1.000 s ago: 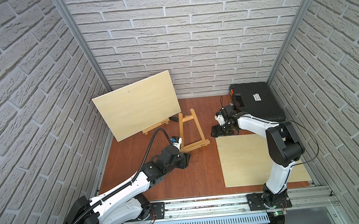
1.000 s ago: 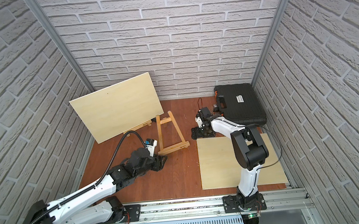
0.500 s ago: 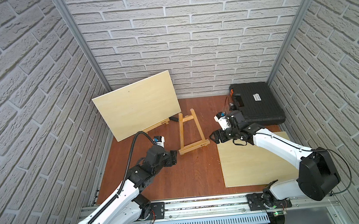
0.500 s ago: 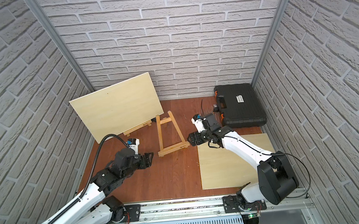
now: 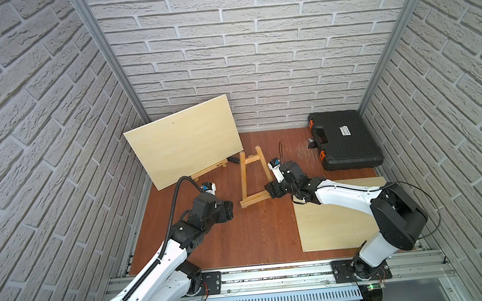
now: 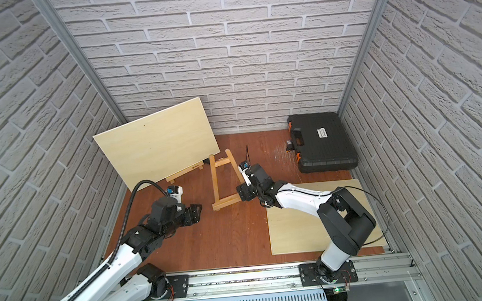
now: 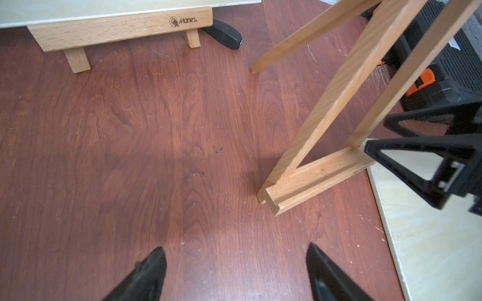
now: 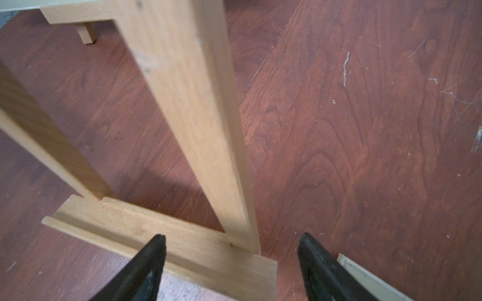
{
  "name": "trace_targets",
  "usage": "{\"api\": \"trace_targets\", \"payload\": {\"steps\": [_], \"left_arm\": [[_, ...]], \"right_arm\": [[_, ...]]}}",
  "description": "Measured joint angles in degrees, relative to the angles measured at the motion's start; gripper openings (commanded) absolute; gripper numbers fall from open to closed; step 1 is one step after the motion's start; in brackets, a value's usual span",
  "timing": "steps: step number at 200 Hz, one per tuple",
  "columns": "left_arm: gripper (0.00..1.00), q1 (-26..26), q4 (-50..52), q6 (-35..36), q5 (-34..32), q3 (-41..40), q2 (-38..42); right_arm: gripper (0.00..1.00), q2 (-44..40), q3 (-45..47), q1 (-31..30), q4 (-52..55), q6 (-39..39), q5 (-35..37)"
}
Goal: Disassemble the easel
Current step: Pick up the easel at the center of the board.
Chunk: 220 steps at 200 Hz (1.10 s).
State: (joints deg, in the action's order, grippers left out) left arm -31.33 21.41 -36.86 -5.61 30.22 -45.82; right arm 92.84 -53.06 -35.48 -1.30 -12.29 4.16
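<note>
Easel [image 5: 243, 178] is standing mid-frame in both top views, on the floor [image 5: 242, 241]. Its apex is running off the upper edge of the right wrist view, and the near leg is blurring there.

Long axis is running from the ledge [image 5: 255, 199] at lower centre up toward the back wall [image 5: 255, 65].

Right gripper [image 8: 231, 236] is straddling the ledge's right end, fingers apart; contact is unclear. Left gripper [image 7: 235, 248] is hovering left of the easel, fingers apart, holding nothing.
</note>
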Motion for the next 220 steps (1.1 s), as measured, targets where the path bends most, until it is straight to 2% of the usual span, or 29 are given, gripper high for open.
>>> {"api": "trace_targets", "payload": {"steps": [33,64,112,153,169,220], "left_arm": [[0.85,0.22,-0.20,0.00,0.35,-0.52,-0.39],[0.85,0.81,-0.37,0.02,0.63,-0.52,-0.98],[0.85,2.38,-0.39,0.46,1.09,-0.52,-1.01],[0.85,4.13,-0.39,0.85,2.12,-0.55,-0.85],[0.85,4.90,-0.39,0.87,2.54,-0.66,-0.72],[0.84,7.96,-0.87,1.27,4.59,-0.66,-0.87]], "right_arm": [[0.46,1.11,-0.83,-0.04,-3.82,0.24,1.38],[0.43,2.62,-1.81,-0.55,-7.02,0.68,1.62],[0.29,3.45,-2.03,-1.27,-7.54,2.14,2.25],[0.25,3.45,-2.34,-1.99,-6.99,4.70,3.08],[0.19,3.45,-2.56,-2.14,-6.58,5.77,3.58],[0.16,2.69,-2.67,-2.45,-4.52,8.81,3.54]]}}
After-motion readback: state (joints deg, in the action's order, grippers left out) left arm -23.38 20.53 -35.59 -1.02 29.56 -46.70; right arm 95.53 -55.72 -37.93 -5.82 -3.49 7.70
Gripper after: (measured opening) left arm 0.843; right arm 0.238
